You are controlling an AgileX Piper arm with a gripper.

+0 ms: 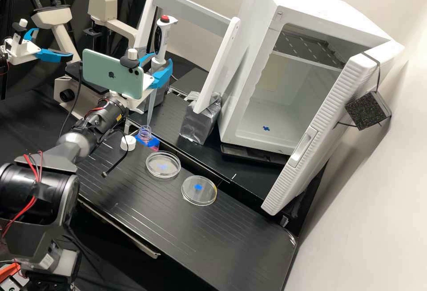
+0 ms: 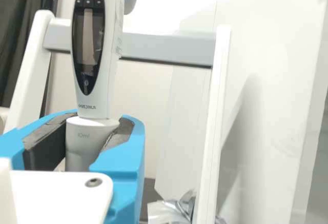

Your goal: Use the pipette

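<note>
The gripper [image 1: 159, 63] is shut on the pipette [image 1: 161, 37], which stands nearly upright with its red-topped end up. Its clear tip points down to the mouth of the open bottle [image 1: 145, 133] of pink liquid; whether the tip is inside the neck I cannot tell. In the wrist view the blue fingers of the gripper [image 2: 95, 138] clasp the collar below the display of the pipette [image 2: 97, 44]. A white cap [image 1: 128, 142] lies beside the bottle. Two clear round dishes, one [image 1: 163, 165] nearer the bottle and another [image 1: 199, 190] farther along, rest on the bench.
Behind the bench stands a white pipette stand [image 1: 191, 11], its foot in a foil-wrapped block [image 1: 200, 120]. To the right is a white incubator [image 1: 307, 11] with its door [image 1: 329, 126] open. A microscope [image 1: 102, 6] and a second arm [image 1: 22, 51] are at the left.
</note>
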